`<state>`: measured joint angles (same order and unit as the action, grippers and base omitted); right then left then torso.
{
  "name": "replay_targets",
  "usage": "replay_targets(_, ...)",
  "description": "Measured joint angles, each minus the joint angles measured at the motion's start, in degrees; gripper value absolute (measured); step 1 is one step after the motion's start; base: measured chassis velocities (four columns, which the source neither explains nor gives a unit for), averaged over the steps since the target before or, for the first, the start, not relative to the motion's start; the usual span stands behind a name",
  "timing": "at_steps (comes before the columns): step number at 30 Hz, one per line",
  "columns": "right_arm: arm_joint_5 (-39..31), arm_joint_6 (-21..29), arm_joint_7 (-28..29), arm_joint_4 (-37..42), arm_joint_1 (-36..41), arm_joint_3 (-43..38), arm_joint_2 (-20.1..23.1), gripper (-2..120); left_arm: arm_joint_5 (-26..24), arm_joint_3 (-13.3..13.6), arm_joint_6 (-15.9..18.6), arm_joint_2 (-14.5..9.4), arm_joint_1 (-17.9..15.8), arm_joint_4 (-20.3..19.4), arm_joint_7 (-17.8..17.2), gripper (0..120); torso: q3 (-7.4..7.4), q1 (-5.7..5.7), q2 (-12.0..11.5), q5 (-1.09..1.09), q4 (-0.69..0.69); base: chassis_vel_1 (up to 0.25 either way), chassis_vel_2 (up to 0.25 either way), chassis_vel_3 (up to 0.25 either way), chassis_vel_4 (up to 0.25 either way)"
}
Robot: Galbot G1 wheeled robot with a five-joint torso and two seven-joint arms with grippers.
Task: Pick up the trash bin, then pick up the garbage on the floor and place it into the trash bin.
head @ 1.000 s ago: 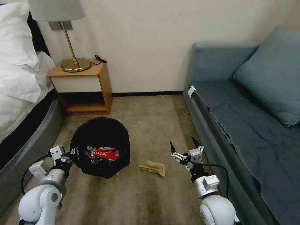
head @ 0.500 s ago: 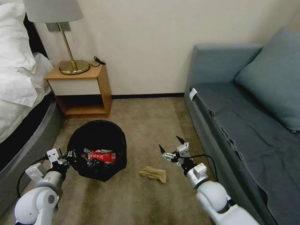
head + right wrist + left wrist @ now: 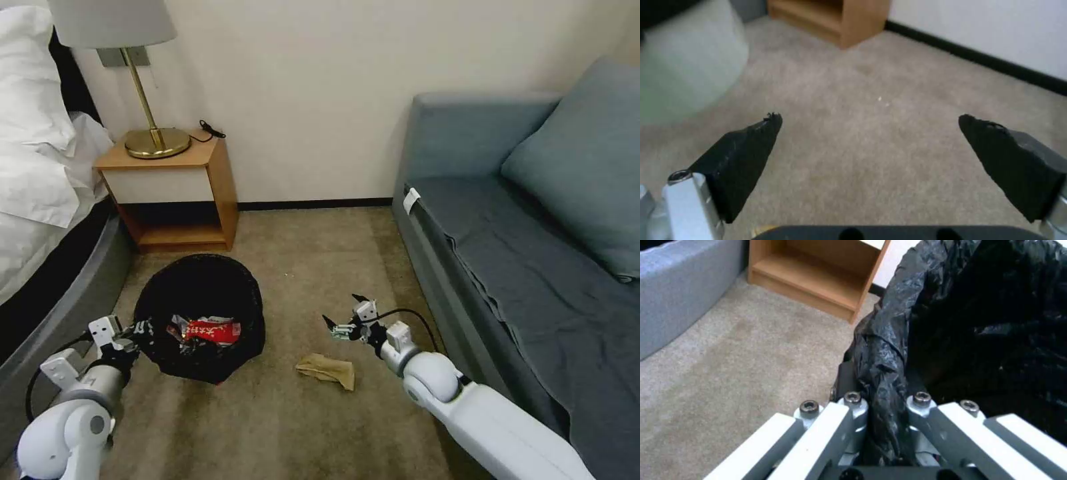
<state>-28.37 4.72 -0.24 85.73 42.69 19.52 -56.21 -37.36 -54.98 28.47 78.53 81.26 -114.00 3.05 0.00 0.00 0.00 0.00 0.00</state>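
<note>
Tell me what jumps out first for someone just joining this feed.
The trash bin, black-lined and held up off the carpet near the nightstand, with a red-and-white wrapper inside; the left hand is clamped on its rim. Next, the crumpled tan paper lying on the floor beside the bin, with the right hand open just above it, next to the blue sofa.

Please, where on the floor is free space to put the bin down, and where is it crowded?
Bare carpet lies between the nightstand and the sofa, along the wall, and also near the camera, in front of the tan paper. It is crowded around the trash bin, held at its rim by the left gripper, and at the paper, where the open right gripper hovers.
</note>
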Motion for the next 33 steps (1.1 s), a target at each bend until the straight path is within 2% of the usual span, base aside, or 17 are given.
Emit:
replay_targets(7,-2.1,3.8,-4.1,-4.1,-6.3,6.6,0.1,100,-0.8,-0.7,-0.7,-0.7,0.3,0.9,0.8,5,0.0,0.0,0.0,-0.01,0.0,0.0,0.0,0.0,0.0)
replay_targets(10,-6.5,8.4,-10.3,-6.2,-9.9,10.3,0.2,100,-1.8,-1.8,-1.2,-1.8,0.6,1.8,1.4,5,0.0,0.0,0.0,-0.01,0.0,0.0,0.0,0.0,0.0)
replay_targets(11,-6.5,8.4,-10.3,-6.2,-9.9,10.3,0.2,100,-1.8,-1.8,-1.2,-1.8,0.6,1.8,1.4,5,0.0,0.0,0.0,-0.01,0.0,0.0,0.0,0.0,0.0)
replay_targets(15,-11.7,13.2,-16.3,-8.5,-13.5,14.3,0.3,100,-3.0,-2.8,-1.8,-3.3,0.6,2.8,1.9,5,0.0,0.0,0.0,-0.01,0.0,0.0,0.0,0.0,0.0)
replay_targets(16,-11.7,13.2,-16.3,-8.5,-13.5,14.3,0.3,100,-3.0,-2.8,-1.8,-3.3,0.6,2.8,1.9,5,0.0,0.0,0.0,-0.01,0.0,0.0,0.0,0.0,0.0)
replay_targets(20,-13.9,17.0,-22.4,-11.7,-15.9,16.6,-0.2,100,-3.8,-3.2,-2.0,-4.3,0.5,3.4,2.2,5,0.0,0.0,0.0,-0.01,0.0,0.0,0.0,0.0,0.0)
replay_targets(26,-12.2,16.5,-25.0,-17.4,-16.9,18.1,-2.0,100,-3.9,-3.3,-2.4,-4.7,0.7,3.9,2.4,5,0.0,0.0,0.0,0.0,0.0,0.0,0.0,0.0,0.0)
replay_targets(33,-8.5,13.3,-28.7,-26.5,-17.4,19.0,-6.1,100,-3.9,-3.5,-2.6,-5.1,0.7,4.2,2.5,5,0.0,0.0,0.0,0.0,-0.01,0.0,0.0,0.0,0.0)
